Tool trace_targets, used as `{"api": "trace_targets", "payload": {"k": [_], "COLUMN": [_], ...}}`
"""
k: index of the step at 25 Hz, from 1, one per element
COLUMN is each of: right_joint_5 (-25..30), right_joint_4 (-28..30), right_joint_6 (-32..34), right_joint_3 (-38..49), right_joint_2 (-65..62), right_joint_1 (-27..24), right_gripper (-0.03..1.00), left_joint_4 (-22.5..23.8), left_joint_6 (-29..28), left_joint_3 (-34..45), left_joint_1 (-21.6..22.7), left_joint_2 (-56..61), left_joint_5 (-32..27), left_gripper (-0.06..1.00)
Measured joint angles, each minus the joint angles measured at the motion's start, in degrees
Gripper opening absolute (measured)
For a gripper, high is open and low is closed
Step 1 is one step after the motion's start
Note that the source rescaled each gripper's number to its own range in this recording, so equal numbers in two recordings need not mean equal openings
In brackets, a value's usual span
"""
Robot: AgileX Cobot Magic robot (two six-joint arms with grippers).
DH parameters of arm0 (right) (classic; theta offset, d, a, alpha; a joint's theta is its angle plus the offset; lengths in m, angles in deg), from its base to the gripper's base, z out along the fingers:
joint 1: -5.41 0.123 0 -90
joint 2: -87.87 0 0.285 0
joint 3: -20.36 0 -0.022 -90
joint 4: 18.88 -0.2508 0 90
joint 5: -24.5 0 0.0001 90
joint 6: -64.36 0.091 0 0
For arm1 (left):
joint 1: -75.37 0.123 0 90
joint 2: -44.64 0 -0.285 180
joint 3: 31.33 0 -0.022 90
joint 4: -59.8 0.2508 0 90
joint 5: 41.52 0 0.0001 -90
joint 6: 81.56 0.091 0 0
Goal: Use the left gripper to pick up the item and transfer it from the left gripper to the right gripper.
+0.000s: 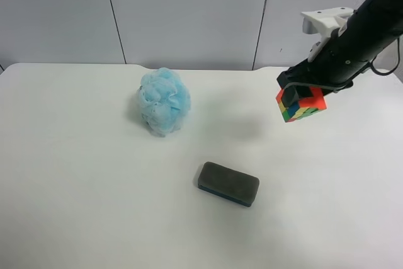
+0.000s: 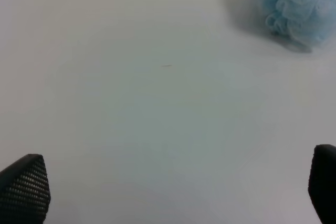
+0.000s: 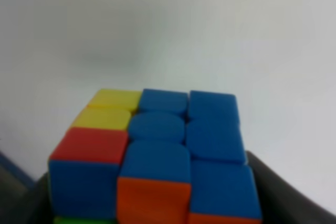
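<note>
Multicoloured cube (image 1: pixel 305 108) inside the right gripper (image 1: pixel 298 97), off the table (image 1: pixel 94 187)

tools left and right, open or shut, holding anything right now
left tool: open, holding nothing
right tool: shut on the puzzle cube, held above the table
</note>
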Motion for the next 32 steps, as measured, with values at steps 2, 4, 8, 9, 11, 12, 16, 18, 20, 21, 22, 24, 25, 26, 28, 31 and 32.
{"api": "trace_targets", "payload": {"k": [2, 4, 8, 9, 11, 12, 16, 18, 20, 21, 22, 24, 25, 26, 28, 31, 32], "right_joint_5": [-1.9, -3.71, -6.66, -7.32, -8.09, -8.6, -9.14, -9.2, -9.34, -9.54, -9.91, -10.38, -10.38, -10.38, -10.33, -10.39, -10.5], "right_joint_4": [0.11, 0.18, -1.65, -2.53, -3.87, -4.72, -7.47, -7.86, -8.22, -8.27, -8.27, -8.27, -8.42, -8.67, -8.68, -8.68, -8.68], "right_joint_6": [0.0, 0.0, 0.0, 0.0, 0.0, 0.0, 0.0, 0.0, 0.0, 0.0, 0.0, 0.0, 0.0, 0.0, 0.0, 0.0, 0.0], "right_joint_3": [0.0, 0.0, 0.0, 0.0, 0.0, 0.0, -0.05, -0.05, -0.05, -0.05, -0.05, -0.05, -0.05, -0.05, -0.05, -0.11, -0.11], "right_joint_2": [2.5, 4.83, 8.72, 9.54, 10.96, 11.47, 13.57, 14.65, 15.2, 15.2, 15.2, 15.2, 15.2, 15.2, 15.2, 15.2, 15.2], "right_joint_1": [0.0, 0.0, 0.0, 0.0, 0.0, 0.0, 0.0, 0.0, 0.0, 0.0, 0.0, 0.0, 0.0, 0.0, 0.0, 0.0, 0.0], "right_gripper": [0.0, 0.0, 0.0, 0.0, 0.0, 0.0, 0.0, 0.0, 0.0, 0.0, 0.0, 0.0, 0.0, 0.0, 0.0, 0.45, 0.67], "left_joint_4": [0.0, 0.0, 0.0, 0.0, 0.0, 0.0, 0.0, 0.0, 0.0, 0.0, 0.0, 0.0, 0.0, 0.0, 0.0, 0.0, 0.0], "left_joint_6": [0.0, 0.0, 0.0, 0.0, 0.0, 0.0, 0.0, 0.0, 0.0, 0.0, 0.0, 0.0, 0.0, 0.0, 0.0, 0.0, 0.0], "left_joint_3": [0.0, 0.0, 0.0, 0.0, 0.0, 0.0, 0.0, 0.0, 0.0, 0.0, 0.0, 0.0, 0.0, 0.0, 0.0, 0.0, 0.0], "left_joint_1": [0.0, 0.0, 0.0, 0.0, 0.0, 0.0, 0.0, 0.0, 0.0, 0.0, 0.0, 0.0, 0.0, 0.0, 0.0, 0.0, 0.0], "left_joint_2": [0.0, 0.0, 0.0, 0.0, 0.0, 0.0, 0.0, 0.0, 0.0, 0.0, 0.0, 0.0, 0.0, 0.0, 0.0, 0.0, 0.0], "left_joint_5": [0.0, 0.0, 0.05, 0.05, 0.05, 0.05, 0.05, 0.05, 0.05, 0.05, 0.05, 0.05, 0.05, 0.05, 0.05, 0.05, 0.05], "left_gripper": [1.0, 1.0, 1.0, 1.0, 1.0, 1.0, 1.0, 1.0, 1.0, 1.0, 1.0, 1.0, 1.0, 1.0, 1.0, 1.0, 1.0]}}
